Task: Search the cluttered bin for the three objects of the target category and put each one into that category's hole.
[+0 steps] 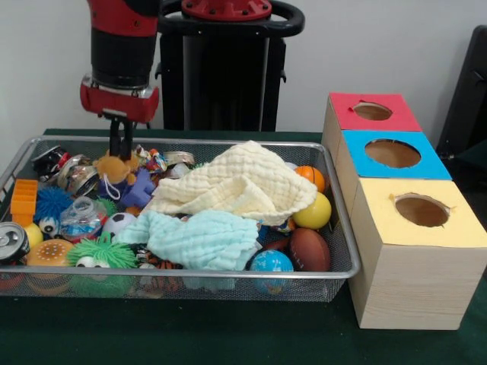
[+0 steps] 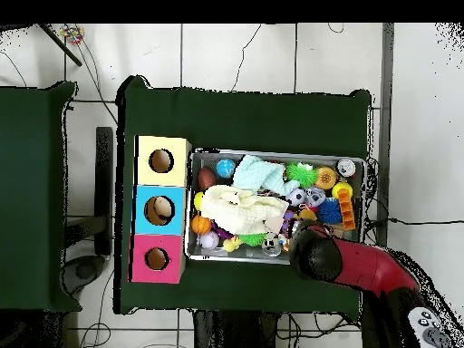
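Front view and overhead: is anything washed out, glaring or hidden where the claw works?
Front view: even light, no glare; the claw hangs dark over the bin, its tips lost among the toys. Overhead view: the arm hides the claw and the bin's near corner; the floor reads bright.

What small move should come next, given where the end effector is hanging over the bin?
Probably lift straight up a little: the end effector may be gripping the brown plush toy at the bin's far corner. Whether it is open is unclear.

Wire bin (image 2: 276, 156) of toys and cloths (image 2: 243, 207), three-hole box (image 2: 161, 209) touching it, red arm (image 2: 362, 265) probably over bin's corner.
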Controlling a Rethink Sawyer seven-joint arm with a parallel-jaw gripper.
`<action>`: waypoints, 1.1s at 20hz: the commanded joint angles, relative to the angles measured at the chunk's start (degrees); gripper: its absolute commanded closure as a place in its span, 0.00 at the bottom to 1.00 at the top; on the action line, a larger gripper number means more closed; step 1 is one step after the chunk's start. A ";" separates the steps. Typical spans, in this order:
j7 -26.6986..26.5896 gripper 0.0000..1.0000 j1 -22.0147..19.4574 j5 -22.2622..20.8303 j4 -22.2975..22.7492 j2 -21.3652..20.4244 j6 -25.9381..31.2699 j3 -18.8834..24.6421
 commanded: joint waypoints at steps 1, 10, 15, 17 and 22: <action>4.19 1.00 3.15 4.53 0.67 -9.76 12.78 1.17; 10.48 1.00 9.40 11.21 3.26 -10.08 14.62 3.08; 13.14 1.00 15.71 13.75 1.42 -9.83 16.53 1.04; 14.95 1.00 18.34 15.34 1.31 -9.18 16.10 0.27; 19.97 1.00 26.64 19.23 -1.30 -7.65 18.30 -3.89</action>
